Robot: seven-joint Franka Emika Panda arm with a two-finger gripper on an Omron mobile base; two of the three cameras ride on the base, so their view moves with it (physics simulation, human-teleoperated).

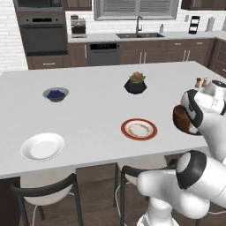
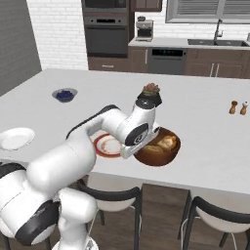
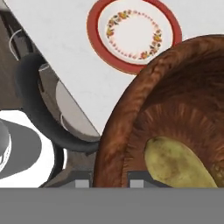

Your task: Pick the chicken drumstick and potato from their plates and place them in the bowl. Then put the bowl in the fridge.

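Looking from the left base view, we see the white surface [image 1: 97, 106] carrying a plain white plate [image 1: 42, 146] near its front left edge, a red-rimmed plate [image 1: 139, 129] near the front middle, a small grey bowl of blueberries [image 1: 55, 94] farther back on the left and a black plant pot [image 1: 135, 84] behind the red-rimmed plate; the wooden bowl [image 1: 182, 121] shows as a brown patch partly hidden behind the arm at the right. From the right base view, we see the bowl [image 2: 158, 146] just right of the red-rimmed plate [image 2: 105, 145], with the potato [image 2: 152, 149] and the chicken drumstick [image 2: 167, 141] lying inside it, and the end effector [image 2: 139, 146] at the bowl's left rim, its fingers hidden by the wrist. In the hand view, we look down on the bowl's rim [image 3: 127, 118] right at the fingertips, the potato [image 3: 179, 164] inside and the red-rimmed plate [image 3: 131, 33] beyond. We cannot tell whether the end effector is clamped on the rim or apart.
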